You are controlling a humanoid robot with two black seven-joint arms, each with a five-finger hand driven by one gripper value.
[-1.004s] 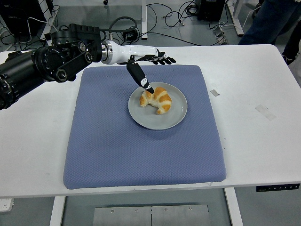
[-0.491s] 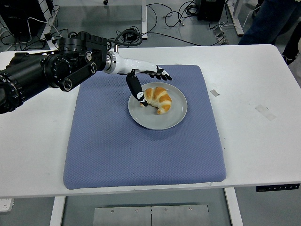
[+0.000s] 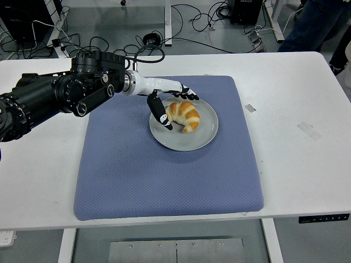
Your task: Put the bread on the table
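Head view: I see my left hand (image 3: 173, 98) over the far-left part of the grey plate (image 3: 203, 137). The hand is white at the palm with black fingers. The four fingers (image 3: 188, 94) extend roughly level over the far edge of the croissant (image 3: 184, 114), and the thumb (image 3: 160, 112) angles down on the croissant's left side, its tip just beside or touching the plate surface. The hand brackets the croissant from the far side and the left, but the fingers are spread and not closed on it; I read the hand as open, holding nothing. Whether the fingertips touch the crust I cannot tell.

The croissant lies inside the plate, slightly toward the plate's far-left part, resting on the plate surface. It is golden brown with paler bands, curved, with its ends pointing toward the near side.

The plate sits on a blue fabric mat (image 3: 164, 181), in the mat's far half and a little right of centre. The mat lies flat on the white table (image 3: 296, 164) and covers most of its middle.

My left arm (image 3: 55, 101) is a bulky black assembly entering from the left edge and crossing the mat's far-left corner.

Two small pieces of tape (image 3: 250, 108) lie on the bare table right of the mat. Cables (image 3: 208, 22) run across the floor beyond the far edge. A person's leg (image 3: 315, 24) shows at the top right corner.
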